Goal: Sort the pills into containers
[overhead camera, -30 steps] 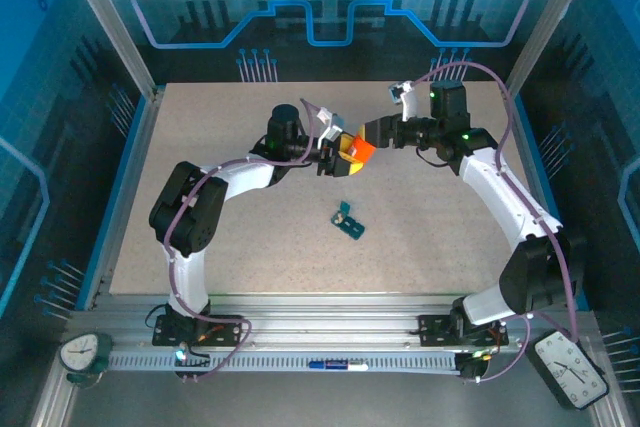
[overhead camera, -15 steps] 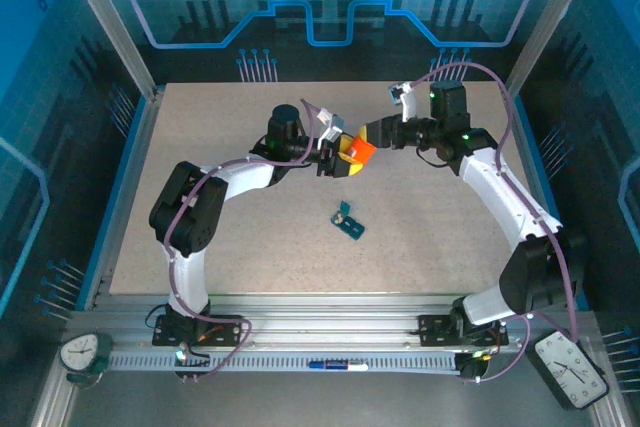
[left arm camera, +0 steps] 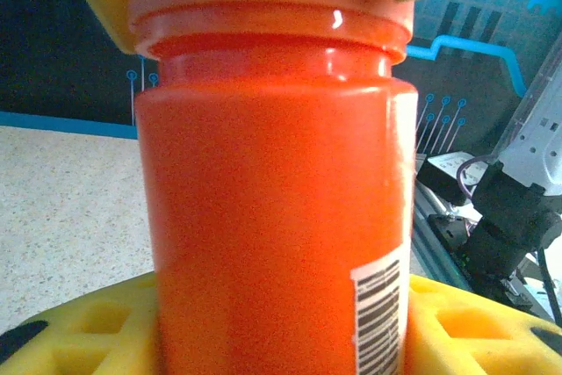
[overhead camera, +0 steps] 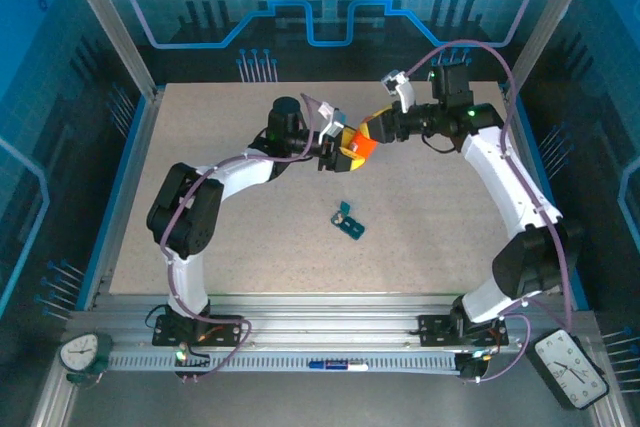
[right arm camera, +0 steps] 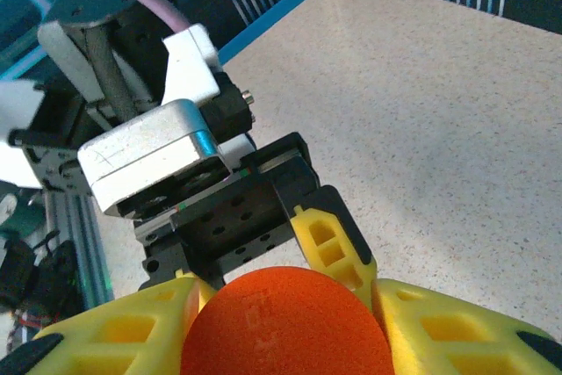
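Opening the bottle above the far middle: pinching its body with the left gripper, squeezing the cap with the right gripper. Next, probably: twisting the cap off, then tipping toward the pill box, lying nearer on the table.

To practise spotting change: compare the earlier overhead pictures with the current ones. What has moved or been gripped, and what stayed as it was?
The right arm shifted away from its base, and the right tool closed on the cap of the orange bottle. The left tool kept its hold on the bottle's body, and the teal pill box lay unmoved.
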You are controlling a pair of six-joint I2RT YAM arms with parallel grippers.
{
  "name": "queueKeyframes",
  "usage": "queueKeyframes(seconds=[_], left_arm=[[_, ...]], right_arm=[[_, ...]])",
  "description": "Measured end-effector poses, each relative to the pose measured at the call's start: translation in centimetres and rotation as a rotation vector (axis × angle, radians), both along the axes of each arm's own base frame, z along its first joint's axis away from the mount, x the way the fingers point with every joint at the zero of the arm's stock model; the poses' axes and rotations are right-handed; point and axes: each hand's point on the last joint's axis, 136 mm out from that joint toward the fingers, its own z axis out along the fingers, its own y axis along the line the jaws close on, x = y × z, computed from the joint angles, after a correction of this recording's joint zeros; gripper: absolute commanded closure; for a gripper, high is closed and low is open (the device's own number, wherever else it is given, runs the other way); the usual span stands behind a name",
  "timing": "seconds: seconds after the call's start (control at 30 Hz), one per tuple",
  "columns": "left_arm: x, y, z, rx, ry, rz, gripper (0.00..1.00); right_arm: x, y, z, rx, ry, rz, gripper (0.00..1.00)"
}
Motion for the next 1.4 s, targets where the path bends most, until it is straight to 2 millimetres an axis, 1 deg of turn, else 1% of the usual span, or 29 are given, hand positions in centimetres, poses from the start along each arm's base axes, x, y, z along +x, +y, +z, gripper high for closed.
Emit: queueKeyframes(seconds=[0.03, 0.1, 0.13, 0.17, 0.2, 0.23, 0.3, 0.4, 0.47, 0.57, 0.7, 0.8, 0.93, 1.13, 1.2, 1.27, 1.37, 1.4], left_arm=[[0.0, 0.0, 0.0, 0.003, 0.000, 0.000, 1.00], [-0.1, 0.0, -0.2, 0.011, 0.002, -0.002, 1.00], [-0.2, 0.1, -0.3, 0.016, 0.007, -0.002, 1.00], [-0.2, 0.1, -0.4, 0.019, 0.011, -0.003, 1.00], [-0.2, 0.1, -0.5, 0.021, 0.016, -0.003, 1.00], [-0.2, 0.1, -0.5, 0.021, 0.019, -0.003, 1.00], [-0.3, 0.1, -0.4, 0.020, 0.023, -0.005, 1.00], [-0.2, 0.1, -0.4, 0.018, 0.037, -0.004, 1.00], [-0.2, 0.1, -0.4, 0.018, 0.048, -0.002, 1.00], [-0.2, 0.0, -0.3, 0.016, 0.058, -0.002, 1.00], [-0.2, 0.0, -0.1, 0.010, 0.055, -0.002, 1.00], [-0.2, 0.0, 0.0, 0.008, 0.060, -0.002, 1.00], [-0.1, 0.0, 0.1, 0.006, 0.061, -0.002, 1.00], [-0.2, -0.1, 0.1, 0.005, 0.059, -0.005, 1.00], [-0.3, -0.2, 0.1, 0.005, 0.059, -0.005, 1.00], [-0.3, -0.2, 0.1, 0.005, 0.058, -0.006, 1.00], [-0.3, -0.2, 0.1, 0.005, 0.059, -0.007, 1.00], [-0.3, -0.2, 0.1, 0.005, 0.059, -0.005, 1.00]], right_arm=[[-0.1, 0.0, 0.0, -0.005, 0.001, 0.014, 0.71], [-0.2, 0.1, -0.3, -0.020, 0.011, 0.033, 0.61], [-0.3, 0.1, -0.4, -0.022, 0.015, 0.036, 0.55], [-0.3, 0.0, -0.6, -0.022, 0.023, 0.037, 0.43], [-0.2, 0.0, -0.7, -0.016, 0.034, 0.031, 0.35], [-0.2, 0.0, -0.9, -0.009, 0.040, 0.025, 0.29], [-0.2, -0.2, -1.5, 0.015, 0.052, 0.001, 0.23], [-0.5, -1.0, -2.9, 0.077, 0.106, -0.075, 0.18], [-0.9, -1.6, -3.3, 0.121, 0.130, -0.125, 0.17], [-1.2, -2.3, -3.2, 0.179, 0.115, -0.201, 0.16], [-1.4, -3.2, -2.1, 0.245, 0.064, -0.295, 0.15], [-0.8, -3.5, -1.1, 0.275, 0.023, -0.333, 0.15], [-0.4, -3.3, -0.3, 0.295, -0.010, -0.341, 0.16], [0.3, -2.0, -0.5, 0.285, -0.001, -0.321, 0.18], [0.4, -1.6, -0.5, 0.281, -0.003, -0.311, 0.21], [0.4, -1.3, -0.4, 0.277, -0.010, -0.303, 0.27], [0.3, -1.1, -0.1, 0.273, -0.022, -0.294, 0.43], [0.3, -1.1, -0.1, 0.274, -0.020, -0.293, 0.46]])
